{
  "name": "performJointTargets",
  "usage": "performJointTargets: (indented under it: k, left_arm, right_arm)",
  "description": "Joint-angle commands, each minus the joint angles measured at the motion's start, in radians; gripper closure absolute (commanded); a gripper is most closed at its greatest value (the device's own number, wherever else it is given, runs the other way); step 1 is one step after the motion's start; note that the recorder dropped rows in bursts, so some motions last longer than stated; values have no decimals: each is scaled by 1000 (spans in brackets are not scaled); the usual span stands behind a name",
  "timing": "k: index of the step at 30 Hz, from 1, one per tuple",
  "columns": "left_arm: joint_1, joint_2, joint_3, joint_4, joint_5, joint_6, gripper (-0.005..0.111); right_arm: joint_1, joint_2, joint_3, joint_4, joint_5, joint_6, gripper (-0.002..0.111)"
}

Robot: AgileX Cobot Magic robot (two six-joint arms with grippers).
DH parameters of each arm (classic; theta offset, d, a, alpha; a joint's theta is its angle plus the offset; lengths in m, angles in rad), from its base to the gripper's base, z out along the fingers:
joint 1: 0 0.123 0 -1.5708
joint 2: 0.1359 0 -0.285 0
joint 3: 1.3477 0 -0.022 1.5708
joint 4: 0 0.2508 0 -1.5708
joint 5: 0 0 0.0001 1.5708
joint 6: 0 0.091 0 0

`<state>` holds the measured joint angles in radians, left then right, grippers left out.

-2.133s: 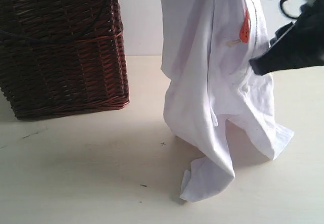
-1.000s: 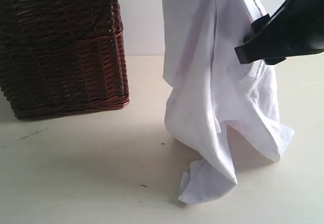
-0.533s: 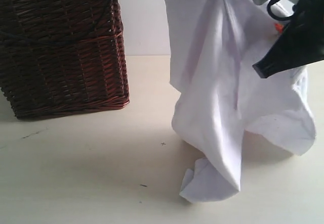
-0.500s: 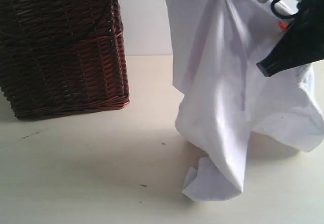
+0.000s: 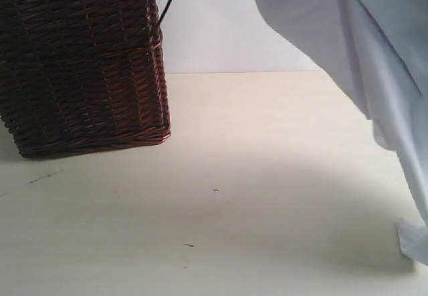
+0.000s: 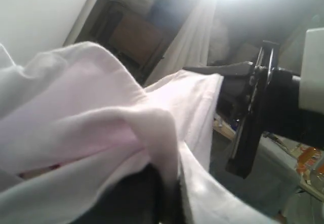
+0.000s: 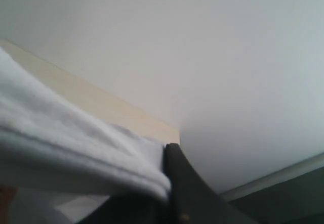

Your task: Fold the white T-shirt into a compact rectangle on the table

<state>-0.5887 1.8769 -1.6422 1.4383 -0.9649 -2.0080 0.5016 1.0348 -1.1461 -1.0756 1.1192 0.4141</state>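
The white cotton T-shirt (image 5: 374,49) hangs in long folds at the right of the exterior view, only its lowest corner touching the pale cream wood-grain tabletop (image 5: 254,176). The left hand (image 6: 149,196), pressed together, pinches a bunched fold of the cloth. The right hand (image 7: 164,183), likewise closed, clamps several layered folds of the same shirt. A dark brown wicker basket (image 5: 80,69) stands well apart on the tabletop's left side.
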Motion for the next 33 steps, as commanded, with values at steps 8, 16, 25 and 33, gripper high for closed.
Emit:
performJointTargets:
  k: [8, 16, 25, 33]
  left_arm:
    - [11, 70, -43, -76, 14, -24, 107]
    - [32, 72, -91, -61, -74, -117, 63]
    - [32, 72, -91, 152, -138, -117, 52]
    - [30, 72, -91, 206, -230, -117, 50]
  right_arm:
    - [-114, -23, -129, -217, 102, -108, 108]
    - [-138, -12, -176, -188, 98, -114, 108]
    - [-138, -9, -176, -194, 77, -126, 108]
    - [-161, 90, -178, -290, 46, -126, 108]
